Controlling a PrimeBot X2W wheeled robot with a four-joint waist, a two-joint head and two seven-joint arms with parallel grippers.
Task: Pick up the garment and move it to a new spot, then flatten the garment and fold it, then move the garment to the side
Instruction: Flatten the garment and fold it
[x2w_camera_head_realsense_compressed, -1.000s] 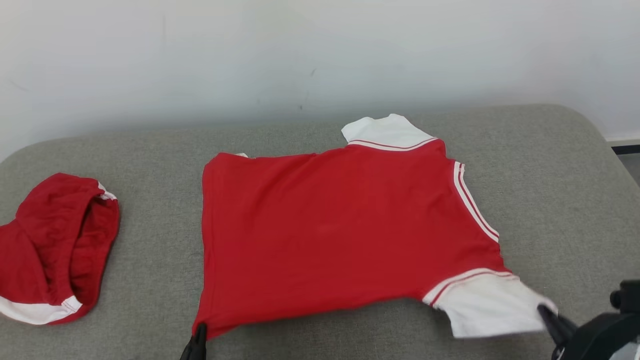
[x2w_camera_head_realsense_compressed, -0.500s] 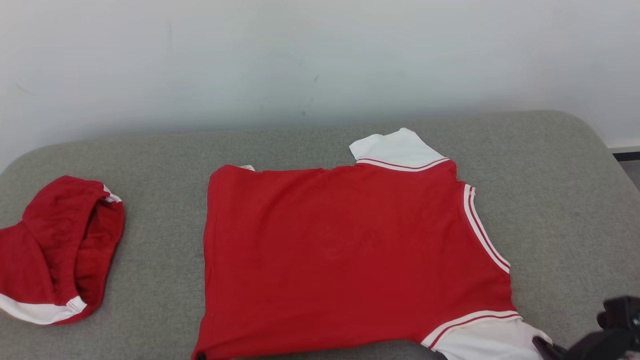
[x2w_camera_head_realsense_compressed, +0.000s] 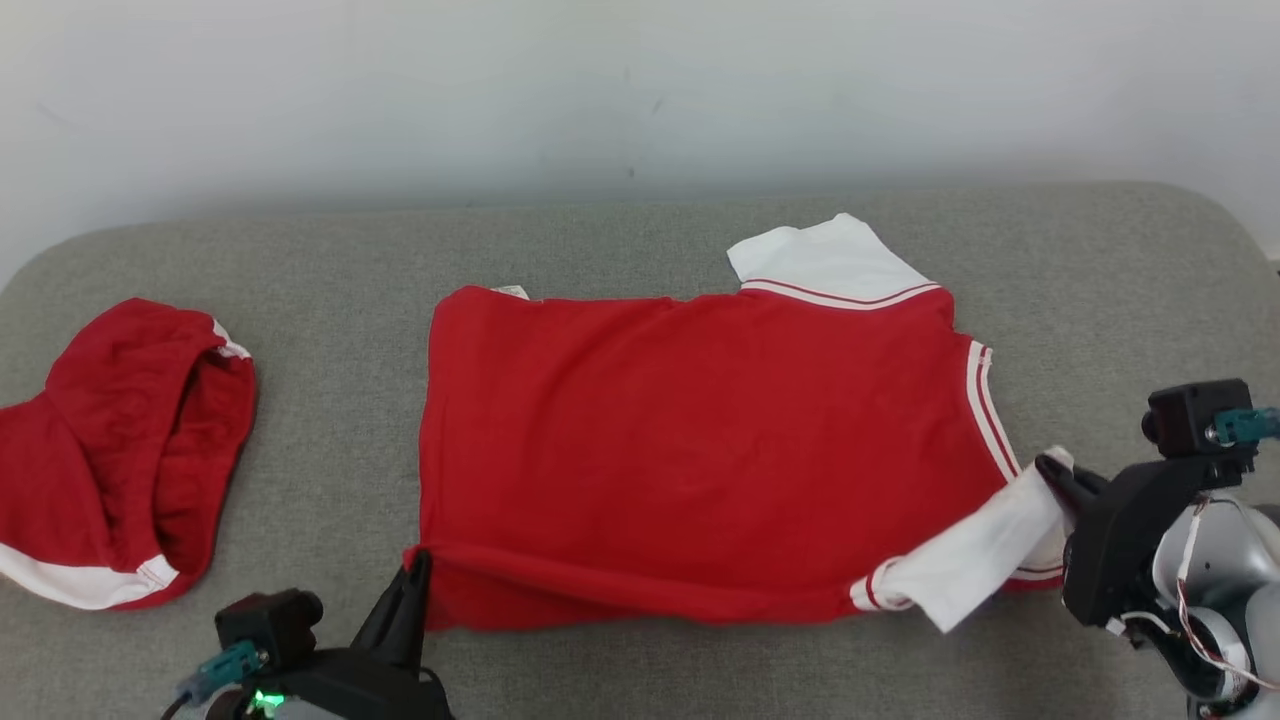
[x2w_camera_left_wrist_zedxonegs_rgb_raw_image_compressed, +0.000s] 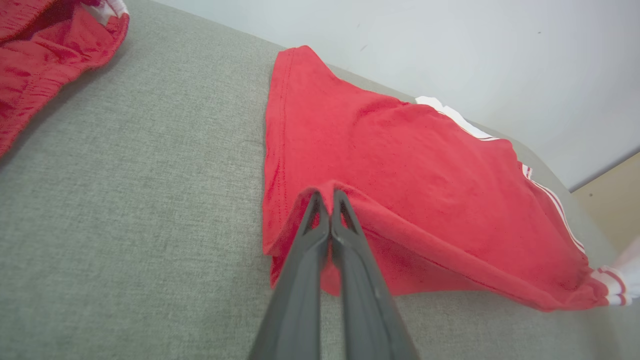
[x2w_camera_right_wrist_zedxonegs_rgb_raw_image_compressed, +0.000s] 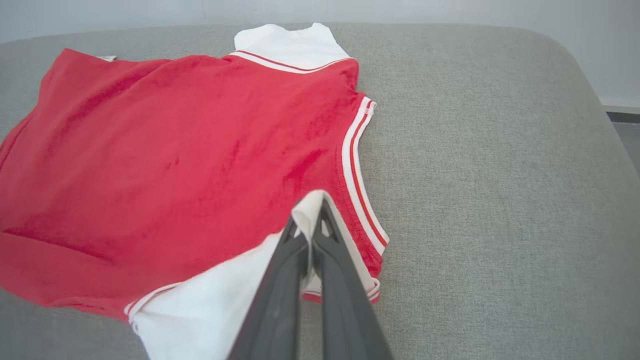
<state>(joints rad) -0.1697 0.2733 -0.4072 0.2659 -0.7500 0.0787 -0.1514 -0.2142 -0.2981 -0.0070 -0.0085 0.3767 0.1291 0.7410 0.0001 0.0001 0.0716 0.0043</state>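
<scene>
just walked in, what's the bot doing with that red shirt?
It is mid-fold. The red shirt lies spread on the grey cushion. The left gripper is shut on the near hem corner, and the right gripper is shut on the near white sleeve. The sleeve is raised and turned in over the shirt. A second red garment sits bunched at the far left, apart from both grippers.

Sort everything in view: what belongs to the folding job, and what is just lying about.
Job: red shirt; left claw, shut on its hem corner; right claw, shut on its near white sleeve.
Lying about: crumpled red garment, at the left; grey padded surface beneath both.
</scene>
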